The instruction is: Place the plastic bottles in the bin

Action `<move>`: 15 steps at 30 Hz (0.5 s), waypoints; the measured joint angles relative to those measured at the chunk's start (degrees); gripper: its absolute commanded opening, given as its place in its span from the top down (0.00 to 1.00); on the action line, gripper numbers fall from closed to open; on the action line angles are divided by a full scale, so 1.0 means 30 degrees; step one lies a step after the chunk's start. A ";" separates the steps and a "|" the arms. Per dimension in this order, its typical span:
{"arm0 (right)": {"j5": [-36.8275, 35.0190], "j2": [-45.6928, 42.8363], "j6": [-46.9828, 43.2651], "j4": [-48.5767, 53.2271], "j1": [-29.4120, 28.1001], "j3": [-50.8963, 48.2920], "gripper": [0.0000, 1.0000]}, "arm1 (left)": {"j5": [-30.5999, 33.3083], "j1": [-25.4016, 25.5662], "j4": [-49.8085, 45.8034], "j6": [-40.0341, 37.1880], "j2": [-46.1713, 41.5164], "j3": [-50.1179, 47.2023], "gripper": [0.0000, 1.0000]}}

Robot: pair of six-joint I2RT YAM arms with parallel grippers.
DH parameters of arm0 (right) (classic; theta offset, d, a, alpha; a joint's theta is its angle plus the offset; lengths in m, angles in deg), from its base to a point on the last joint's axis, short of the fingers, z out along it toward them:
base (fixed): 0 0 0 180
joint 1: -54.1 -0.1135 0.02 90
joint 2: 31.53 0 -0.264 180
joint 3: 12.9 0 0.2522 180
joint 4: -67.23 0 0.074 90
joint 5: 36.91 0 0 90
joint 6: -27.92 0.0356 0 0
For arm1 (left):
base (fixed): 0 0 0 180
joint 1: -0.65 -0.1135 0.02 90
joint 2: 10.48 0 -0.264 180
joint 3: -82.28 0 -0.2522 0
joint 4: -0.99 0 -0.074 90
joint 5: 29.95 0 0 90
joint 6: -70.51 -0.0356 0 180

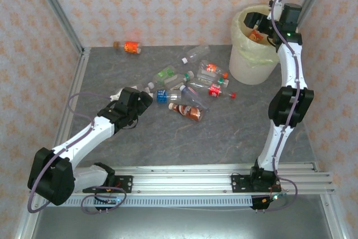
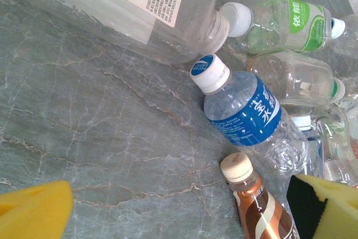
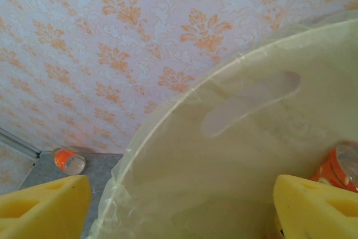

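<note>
Plastic bottles [image 1: 190, 90] lie in a loose heap on the grey marbled table [image 1: 224, 138], mid-table and left of the bin [image 1: 241, 62], which stands at the far right near the patterned wall [image 1: 168, 4]. One orange-labelled stray bottle [image 1: 131, 47] lies alone on its side at the foot of the far wall, well apart from the heap; the right wrist view also catches it [image 3: 68, 160] past the bin's rim. The right gripper [image 1: 258, 23] hangs over the mouth of the bin with its yellow foam pads [image 3: 45, 208] spread wide and nothing between them. Below it, inside the bag-lined bin wall [image 3: 251, 138], an orange-labelled bottle [image 3: 335, 167] rests against the right side. The left gripper [image 1: 142, 100] sits low at the left edge of the heap, its jaws spread fully and empty. Just ahead of it lie a blue-labelled bottle [image 2: 246, 110] with a white cap and a brown-labelled bottle [image 2: 260, 205] with a cream cap, side by side. Beyond them are a green-labelled bottle [image 2: 285, 23], a crushed clear bottle [image 2: 296, 79] and a larger clear bottle with a white printed label [image 2: 140, 4], its neck touching the green-labelled one's cap.
</note>
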 measured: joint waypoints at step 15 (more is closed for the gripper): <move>-0.2178 -0.8655 0.1829 -0.4677 0.0000 -1.0732 0.01 | 0.0219 -0.0007 0.0007 0.0597 0.0372 0.0000 0.00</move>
